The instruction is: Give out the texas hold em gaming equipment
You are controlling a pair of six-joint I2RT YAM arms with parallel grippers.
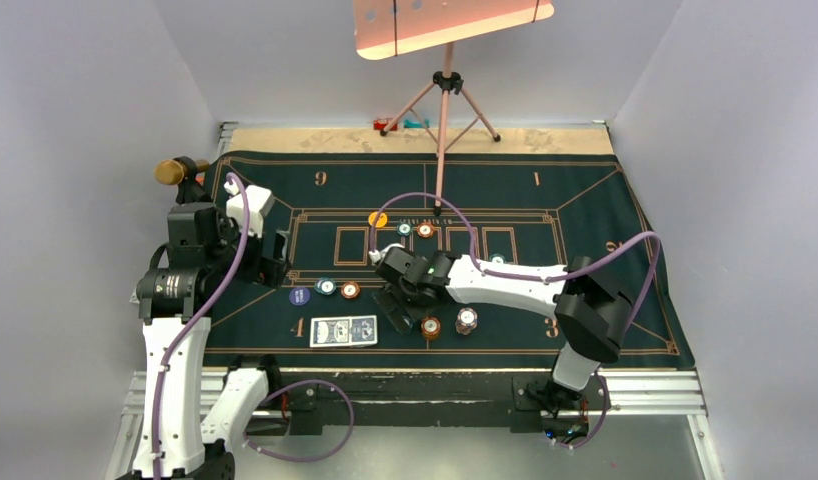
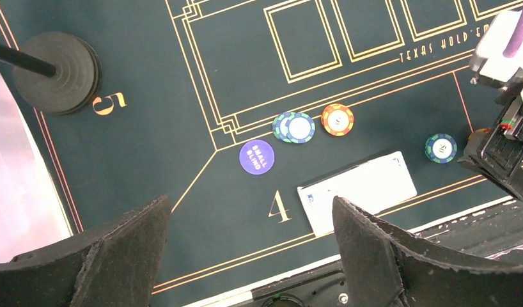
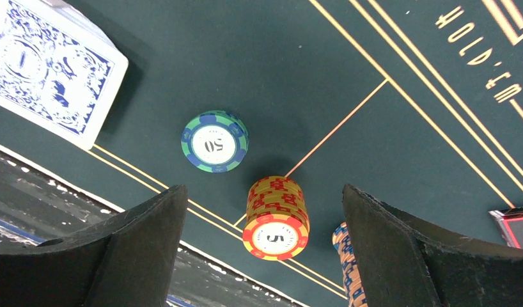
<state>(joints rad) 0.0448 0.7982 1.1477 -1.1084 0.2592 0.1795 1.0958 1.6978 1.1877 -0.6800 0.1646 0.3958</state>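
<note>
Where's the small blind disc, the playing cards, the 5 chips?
small blind disc (image 2: 257, 157): left wrist view, printed face.
playing cards (image 3: 48, 67): right wrist view, blue back.
5 chips (image 3: 275, 225): right wrist view, top chip's rim.

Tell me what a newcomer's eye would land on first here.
The dark green felt mat with its gold lines dominates the scene. The right gripper hangs open over the mat's near middle, by an orange stack of chips and a green chip. Blue-backed cards lie near the front edge by the number 4.

You have plain pale walls (image 1: 75, 90) on three sides. At the table's (image 1: 295, 139) far edge stands a tripod (image 1: 446, 95) with a pinkish panel (image 1: 450, 22).
</note>
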